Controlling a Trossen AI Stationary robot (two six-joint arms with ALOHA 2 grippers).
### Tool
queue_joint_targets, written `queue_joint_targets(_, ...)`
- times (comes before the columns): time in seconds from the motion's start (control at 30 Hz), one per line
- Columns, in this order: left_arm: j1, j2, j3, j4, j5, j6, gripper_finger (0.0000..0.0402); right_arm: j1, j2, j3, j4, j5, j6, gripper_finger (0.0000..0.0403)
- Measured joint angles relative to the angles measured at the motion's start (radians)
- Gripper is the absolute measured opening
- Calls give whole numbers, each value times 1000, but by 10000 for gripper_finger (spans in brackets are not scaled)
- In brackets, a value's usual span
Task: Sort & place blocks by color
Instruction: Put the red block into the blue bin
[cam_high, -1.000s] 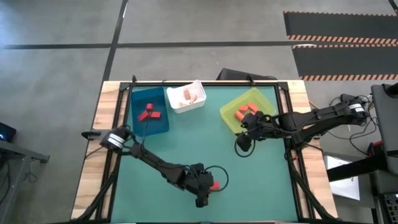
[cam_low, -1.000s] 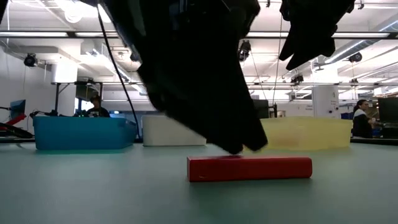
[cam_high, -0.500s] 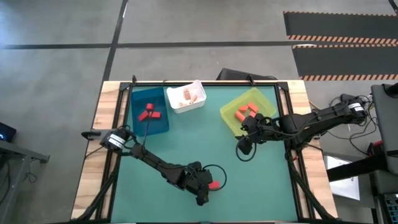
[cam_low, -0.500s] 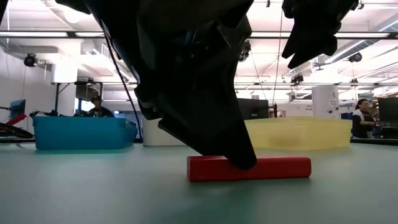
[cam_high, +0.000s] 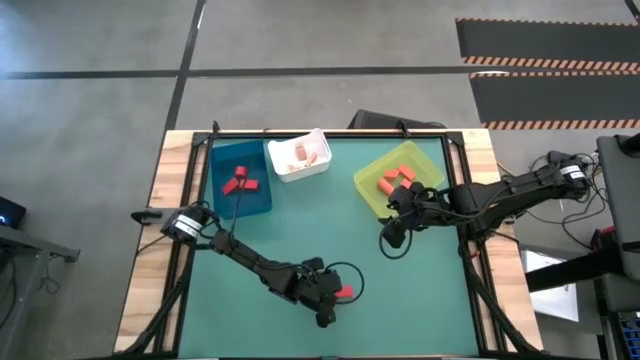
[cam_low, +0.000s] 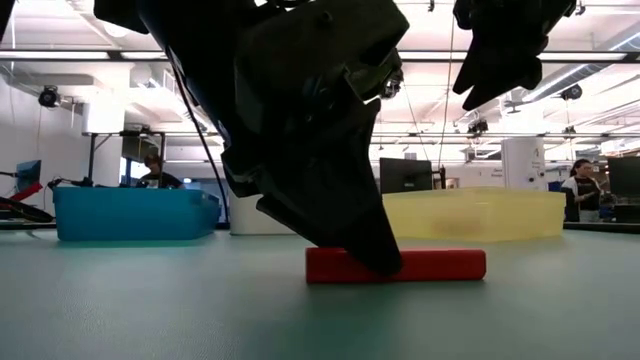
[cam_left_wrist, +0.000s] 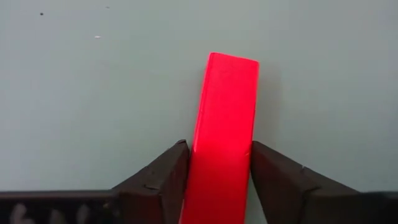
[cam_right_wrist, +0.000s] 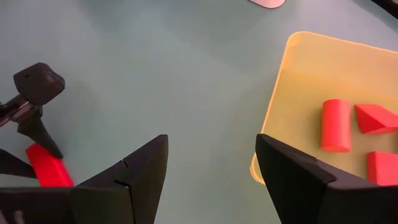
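Left gripper (cam_left_wrist: 219, 171) down on the bench (cam_high: 300, 225) near its front edge, fingers closed against both sides of a red bar block (cam_left_wrist: 225, 124) lying flat. Nothing else near it. Right gripper (cam_right_wrist: 211, 174) part open, holding nothing, hovering beside the yellow-green bin (cam_high: 372, 185). Blue bin (cam_high: 255, 200) and white bin (cam_high: 318, 165) side by side at the back.

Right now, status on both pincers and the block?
Left pincer closed on long red wooden bar, bar flat on green table. Right pincer open, idle beside yellow-green bin. Nothing blocking.
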Motion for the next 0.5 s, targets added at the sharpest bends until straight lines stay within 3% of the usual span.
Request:
queue_joint_targets(0.17,2,-2,-1,-7,3,-1,117,0,0,0,0,27,0,233)
queue_joint_targets(0.5,19,-94,-15,-216,10,-4,117,-1,0,0,-1,44,62,233)
